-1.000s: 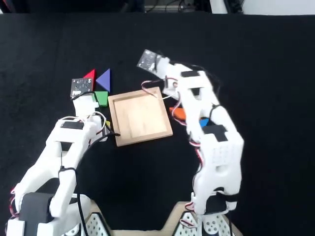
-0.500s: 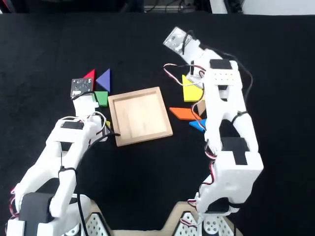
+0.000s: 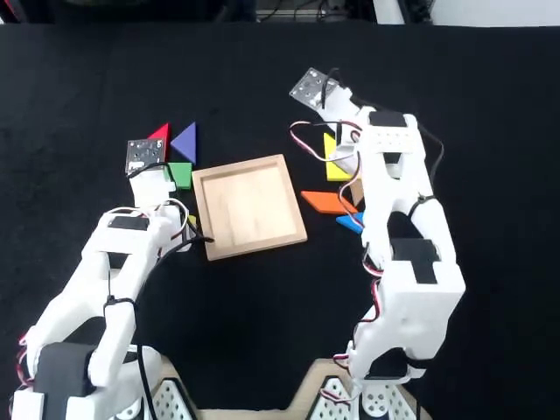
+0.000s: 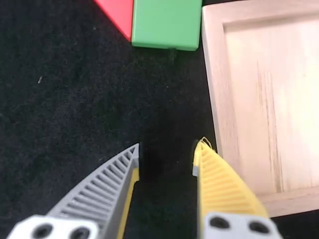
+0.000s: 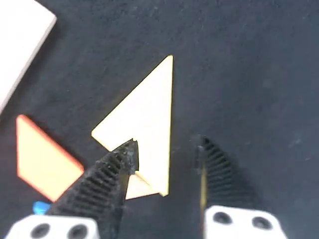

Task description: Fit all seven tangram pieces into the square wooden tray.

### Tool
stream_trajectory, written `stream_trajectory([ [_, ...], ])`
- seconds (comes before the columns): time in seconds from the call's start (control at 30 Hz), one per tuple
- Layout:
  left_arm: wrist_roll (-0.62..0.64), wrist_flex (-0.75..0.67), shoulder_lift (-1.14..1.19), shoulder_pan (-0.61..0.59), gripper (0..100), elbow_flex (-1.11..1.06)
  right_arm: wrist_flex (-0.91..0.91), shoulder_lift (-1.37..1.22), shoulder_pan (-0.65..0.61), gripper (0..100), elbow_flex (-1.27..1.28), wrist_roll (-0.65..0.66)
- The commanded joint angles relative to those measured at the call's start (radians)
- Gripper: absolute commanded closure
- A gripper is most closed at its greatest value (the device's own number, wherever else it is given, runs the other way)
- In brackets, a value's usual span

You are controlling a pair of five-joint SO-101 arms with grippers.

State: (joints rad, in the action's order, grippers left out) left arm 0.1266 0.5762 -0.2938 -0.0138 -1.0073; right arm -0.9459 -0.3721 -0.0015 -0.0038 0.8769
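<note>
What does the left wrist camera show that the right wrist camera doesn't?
Left wrist view: the green square and a corner of the red triangle, ahead of the open left gripper. Right wrist view: the yellow triangle, the orange parallelogram and a blue sliver, with the open right gripper over the yellow triangle's edge. Shared: part of the wooden tray, seen as a pale corner in the right wrist view, and the black table.

A robotics lab bench (black-clothed table (image 3: 490,105), cables (image 3: 278,12) trailing behind).
</note>
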Motion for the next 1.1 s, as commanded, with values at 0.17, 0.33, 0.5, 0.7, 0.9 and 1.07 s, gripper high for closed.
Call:
stream_trajectory([
  [0.17,0.005,-0.017,-0.012,0.004,82,0.012,-0.216,0.007,-0.015,65.8,-0.108,-0.183],
  [0.33,0.005,-0.017,-0.012,0.004,82,0.012,-0.235,-0.022,-0.054,65.8,-0.13,-0.218],
  [0.5,0.005,-0.017,-0.012,0.004,82,0.008,-0.269,-0.183,-0.051,65.8,-0.277,-0.218],
  [0.7,0.003,-0.017,-0.011,0.004,82,0.012,-0.443,-0.371,-0.049,65.8,-0.591,-0.164],
  [0.9,0.003,-0.018,-0.011,0.005,82,0.013,-0.532,-0.496,-0.057,65.8,-0.786,-0.143],
  [1.07,0.003,-0.018,-0.005,0.005,82,0.024,-0.612,-0.57,-0.066,65.8,-0.862,-0.14],
])
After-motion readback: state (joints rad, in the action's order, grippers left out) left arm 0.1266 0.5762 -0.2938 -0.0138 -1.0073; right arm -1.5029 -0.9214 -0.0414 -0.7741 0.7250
